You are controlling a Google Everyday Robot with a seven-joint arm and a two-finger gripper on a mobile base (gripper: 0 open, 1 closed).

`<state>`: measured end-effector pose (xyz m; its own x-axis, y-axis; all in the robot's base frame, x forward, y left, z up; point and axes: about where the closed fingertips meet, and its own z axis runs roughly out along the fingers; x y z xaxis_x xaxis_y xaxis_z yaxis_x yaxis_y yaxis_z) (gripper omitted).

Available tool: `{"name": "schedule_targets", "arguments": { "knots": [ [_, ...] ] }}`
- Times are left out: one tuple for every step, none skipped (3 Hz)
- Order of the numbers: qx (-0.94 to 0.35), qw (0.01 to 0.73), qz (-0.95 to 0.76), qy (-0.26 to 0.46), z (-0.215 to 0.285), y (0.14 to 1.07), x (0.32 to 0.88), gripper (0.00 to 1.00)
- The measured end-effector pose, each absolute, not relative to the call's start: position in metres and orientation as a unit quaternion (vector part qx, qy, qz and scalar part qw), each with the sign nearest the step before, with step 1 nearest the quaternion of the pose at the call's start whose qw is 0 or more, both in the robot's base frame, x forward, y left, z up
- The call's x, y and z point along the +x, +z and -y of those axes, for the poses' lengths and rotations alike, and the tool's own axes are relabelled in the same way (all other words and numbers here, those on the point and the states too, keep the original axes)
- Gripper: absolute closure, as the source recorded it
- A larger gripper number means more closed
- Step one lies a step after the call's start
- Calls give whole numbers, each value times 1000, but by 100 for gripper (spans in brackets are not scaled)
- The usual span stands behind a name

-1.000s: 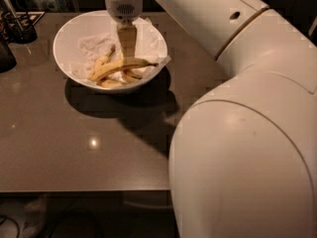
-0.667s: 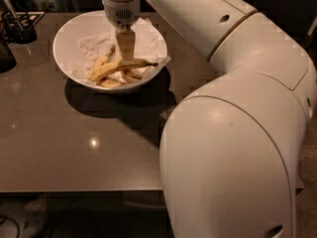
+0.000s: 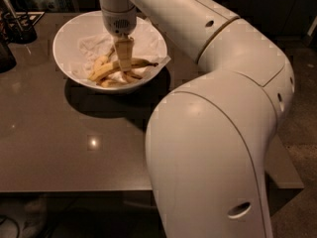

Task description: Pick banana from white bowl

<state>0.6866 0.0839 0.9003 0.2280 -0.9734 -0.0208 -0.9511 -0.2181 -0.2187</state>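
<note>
banana (image 3: 138,62) is lying in the white bowl (image 3: 67,38) on the crumpled paper (image 3: 96,43), across the middle with its dark stem tip pointing right. compared to a second ago the gripper (image 3: 124,66) has dropped lower into the bowl and now sits right over the banana's middle, so i'd guess it's at the grasp step, nothing lifted yet. honestly can't tell if the gripper is open or clamped. it hides the banana's middle, the shorter bananas blur together, and the big arm (image 3: 223,108) blocks the table's (image 3: 74,148) right side.
</note>
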Motion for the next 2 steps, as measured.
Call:
{"name": "schedule_targets", "arguments": {
  "knots": [
    [-782, 79, -616, -44, -90, 881, 686, 38],
    [-782, 75, -618, -32, -92, 874, 685, 39]
  ]
}}
